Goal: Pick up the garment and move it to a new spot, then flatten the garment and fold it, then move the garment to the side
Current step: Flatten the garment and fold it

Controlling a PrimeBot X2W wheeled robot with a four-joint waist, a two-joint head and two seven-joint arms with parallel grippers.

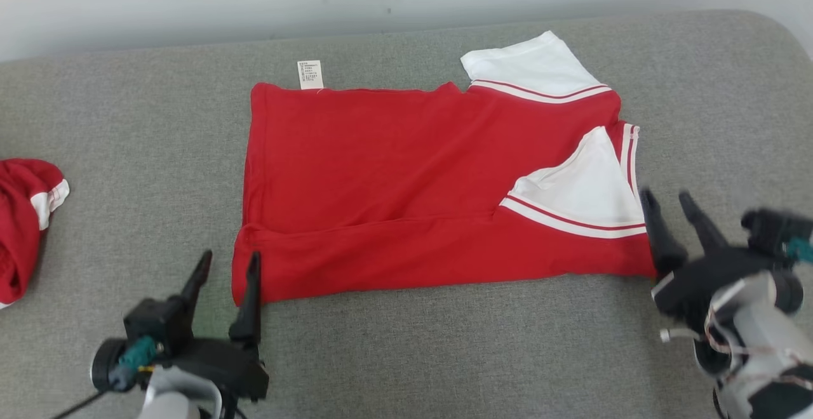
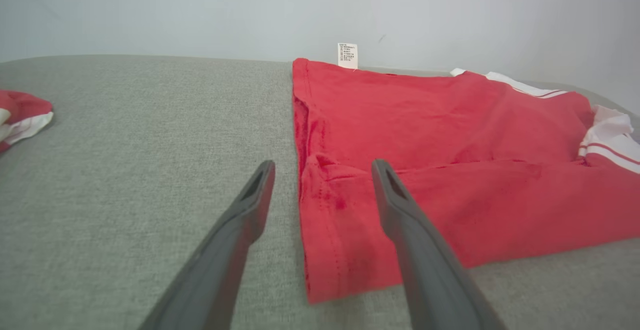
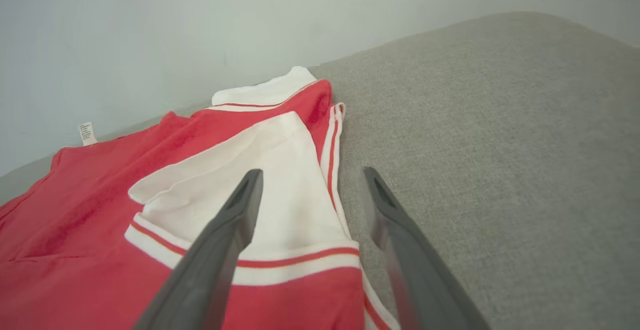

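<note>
Garment (image 1: pixel 381 171): red with white striped sleeves, lying flat on the grey cushioned surface (image 1: pixel 444 355). Its near long edge is folded up over the body. One white sleeve (image 1: pixel 584 190) is turned in over the red at the garment's right end; the other (image 1: pixel 533 66) sticks out past its far right corner.

Label: a white care tag (image 1: pixel 310 75) stands at the garment's far left corner. It carries small dark print, too small to read.

Left gripper (image 1: pixel 230 257): fingers spread, straddling the garment's near left corner. One finger is over the red cloth, the other over bare grey surface just left of the hem. Nothing pinched; it is clear of the cloth.

Right gripper (image 1: pixel 667 197): fingers spread, at the garment's right edge beside the turned-in sleeve, holding nothing. Slightly blurred.

A second red-and-white cloth (image 1: pixel 22 228) lies bunched well to the garment's left.
</note>
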